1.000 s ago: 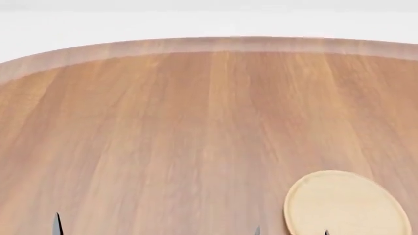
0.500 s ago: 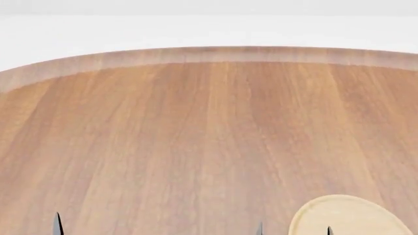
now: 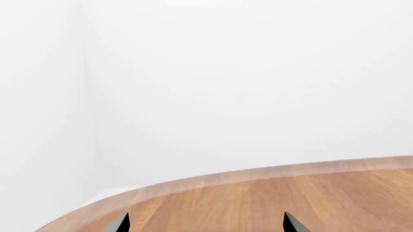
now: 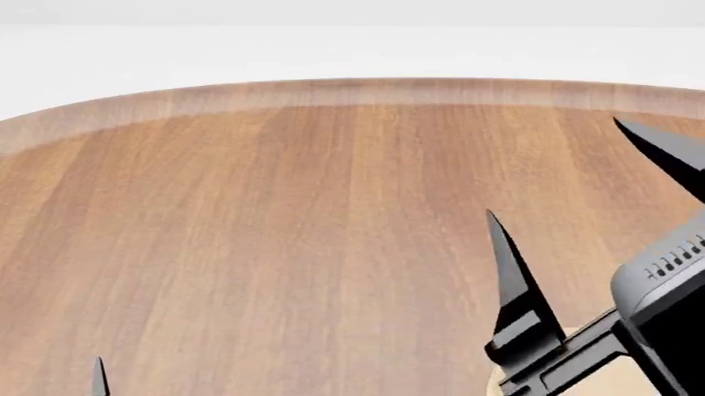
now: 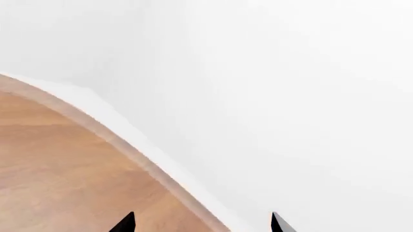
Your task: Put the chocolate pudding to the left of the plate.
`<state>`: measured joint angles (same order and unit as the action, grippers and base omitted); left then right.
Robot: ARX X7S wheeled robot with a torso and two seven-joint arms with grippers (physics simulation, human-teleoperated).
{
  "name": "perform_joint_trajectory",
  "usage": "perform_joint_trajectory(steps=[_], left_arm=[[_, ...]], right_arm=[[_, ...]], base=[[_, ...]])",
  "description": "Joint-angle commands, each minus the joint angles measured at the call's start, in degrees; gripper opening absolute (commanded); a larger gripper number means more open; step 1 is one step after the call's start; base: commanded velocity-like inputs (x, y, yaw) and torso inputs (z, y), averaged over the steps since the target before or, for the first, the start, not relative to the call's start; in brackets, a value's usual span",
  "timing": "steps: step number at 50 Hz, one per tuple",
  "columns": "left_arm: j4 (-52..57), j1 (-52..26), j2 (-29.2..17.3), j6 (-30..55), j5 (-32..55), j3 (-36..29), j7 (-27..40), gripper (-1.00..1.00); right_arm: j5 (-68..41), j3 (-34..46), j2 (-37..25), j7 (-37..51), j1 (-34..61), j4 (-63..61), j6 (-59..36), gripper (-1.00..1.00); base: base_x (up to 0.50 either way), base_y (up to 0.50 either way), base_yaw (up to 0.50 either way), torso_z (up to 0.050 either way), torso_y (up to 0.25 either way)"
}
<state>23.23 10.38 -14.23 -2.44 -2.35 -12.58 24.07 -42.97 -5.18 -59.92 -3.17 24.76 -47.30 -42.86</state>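
The chocolate pudding is out of view in every frame. Only a sliver of the light-tan plate (image 4: 619,378) shows at the bottom right of the head view, behind my right gripper. My right gripper (image 4: 553,167) is raised above the plate's area, with its jaws wide apart and empty. In the right wrist view the right gripper (image 5: 201,223) points past the table's edge at a white wall. My left gripper (image 3: 205,223) is open and empty. Only one of its fingertips (image 4: 99,378) shows at the bottom left of the head view.
The round wooden table (image 4: 276,223) fills the head view, and its far rim (image 4: 352,91) curves along the top. White walls stand behind it. The table's edge also shows in the left wrist view (image 3: 213,181) and in the right wrist view (image 5: 129,145).
My right gripper has risen into the head view at the right and now covers most of the plate. Before that the head view tilted up, moving the plate lower in frame.
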Motion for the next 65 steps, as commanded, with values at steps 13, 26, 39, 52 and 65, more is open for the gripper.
perform_joint_trajectory(steps=[13, 26, 39, 52, 65], left_arm=[[-0.49, -0.75, -0.46, 1.00, -0.04, -1.05, 0.24, 1.00], [-0.65, -1.07, -0.79, 1.50, -0.43, -2.00, 0.59, 1.00], [-1.07, -1.25, -1.13, 1.37, -0.61, -2.46, 1.08, 1.00], [-0.91, -1.07, -1.38, 1.51, -0.80, -3.05, 1.52, 1.00], [-1.57, -1.39, -1.55, 1.30, -0.54, -3.12, 1.99, 1.00]], right_arm=[[-4.07, 13.28, -14.59, -23.26, 3.23, -0.37, -0.19, 1.00], [10.52, 27.61, -9.62, -26.02, -3.18, 0.89, 2.84, 1.00], [20.39, 37.53, -2.19, -29.10, -4.28, 7.75, 6.86, 1.00], [21.51, 39.00, -1.92, -29.29, -6.71, 10.39, 9.71, 1.00], [20.37, 38.08, -1.18, -28.82, -11.93, 20.50, 17.74, 1.00]], base=[[0.00, 0.00, 0.00, 0.000, 0.000], [0.00, 0.00, 0.00, 0.000, 0.000], [0.00, 0.00, 0.00, 0.000, 0.000], [0.00, 0.00, 0.00, 0.000, 0.000], [0.00, 0.00, 0.00, 0.000, 0.000]])
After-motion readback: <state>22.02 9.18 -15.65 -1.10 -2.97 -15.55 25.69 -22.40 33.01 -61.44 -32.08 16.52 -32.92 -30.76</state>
